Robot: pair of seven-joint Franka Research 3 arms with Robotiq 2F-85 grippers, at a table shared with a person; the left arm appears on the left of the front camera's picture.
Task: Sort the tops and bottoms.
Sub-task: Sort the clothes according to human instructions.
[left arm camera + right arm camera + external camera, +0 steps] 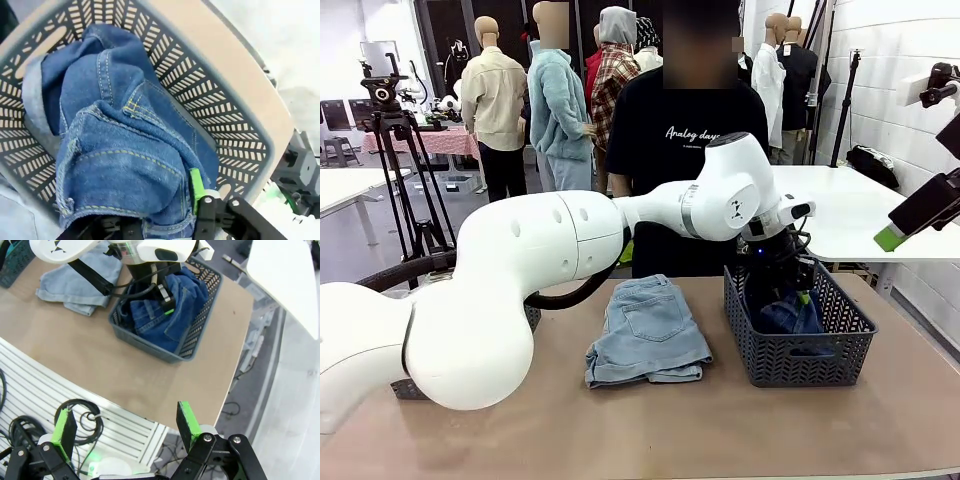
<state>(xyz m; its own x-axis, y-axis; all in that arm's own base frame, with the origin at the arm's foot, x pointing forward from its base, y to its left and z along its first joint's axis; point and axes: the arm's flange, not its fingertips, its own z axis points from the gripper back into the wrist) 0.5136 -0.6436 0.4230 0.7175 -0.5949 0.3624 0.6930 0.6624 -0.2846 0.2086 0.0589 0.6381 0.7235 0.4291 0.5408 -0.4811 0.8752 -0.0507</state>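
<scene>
Of the bottoms, a dark blue pair of denim shorts [120, 145] lies bunched in the grey basket [800, 365] at the table's right. My left gripper [790, 292] reaches down into that basket. One of its green pads [195, 185] stands wide at the side. The other finger is buried under the denim, and cloth lies between the jaws. A light, faded pair of shorts [648, 330] lies flat mid-table, left of the basket. My right gripper [124, 412] hangs open and empty, off the table's right edge. The tops are out of view.
A person in a black T-shirt [685, 140] stands at the far side, behind the basket. A second dark basket [15, 260] sits at the table's left, mostly hidden by my left arm in the front view. Bare tabletop [720, 430] lies in front of the shorts.
</scene>
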